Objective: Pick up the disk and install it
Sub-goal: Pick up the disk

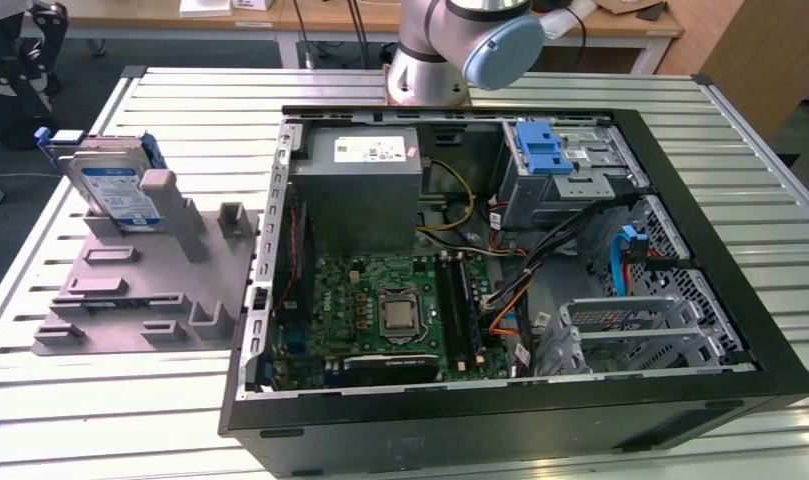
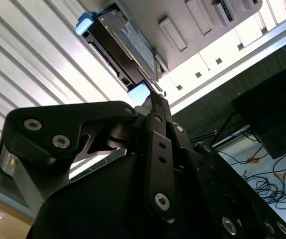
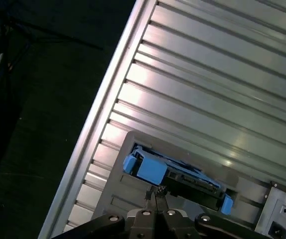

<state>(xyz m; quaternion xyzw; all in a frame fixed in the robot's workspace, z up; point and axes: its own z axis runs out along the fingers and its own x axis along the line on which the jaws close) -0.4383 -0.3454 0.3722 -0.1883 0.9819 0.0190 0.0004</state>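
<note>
The gripper [image 3: 154,192] hangs over the disk [image 3: 180,174] in the first wrist view. Its two fingertips are drawn together, so it is narrow and holds nothing. The second wrist view shows the same closed fingers aimed at one end of the disk. The tips appear to stop short of the blue carrier [image 3: 150,169], and no contact is evident.

Layout in the exterior view, from its left to its right:

1. The disk stands on edge, label outward, in a grey holder [image 1: 124,290]. The holder rests on the slatted metal bench [image 1: 177,95]. Nothing is clamped on the disk.
2. The open computer case [image 1: 511,425] lies just beside the holder.
3. Inside the case, the power-supply box [image 1: 364,175] sits at the far end. The motherboard [image 1: 391,310] lies nearer the viewer.
4. The cage [image 1: 564,170] with its blue latch occupies the far corner on the exterior view's right.
5. An open drive bay [image 1: 638,335] of bare metal lies nearer along that same side.

Step in hand, as a judgement: the approach for the pick. The disk is not yet lifted and installation has not begun, so the task is at an early stage.

What a grasp calls for: the fingers must part wide enough to span the disk across its thin dimension. They must then settle squarely over its upper edge. A skewed closure could tilt the disk in the holder or catch the carrier's tabs.
</note>
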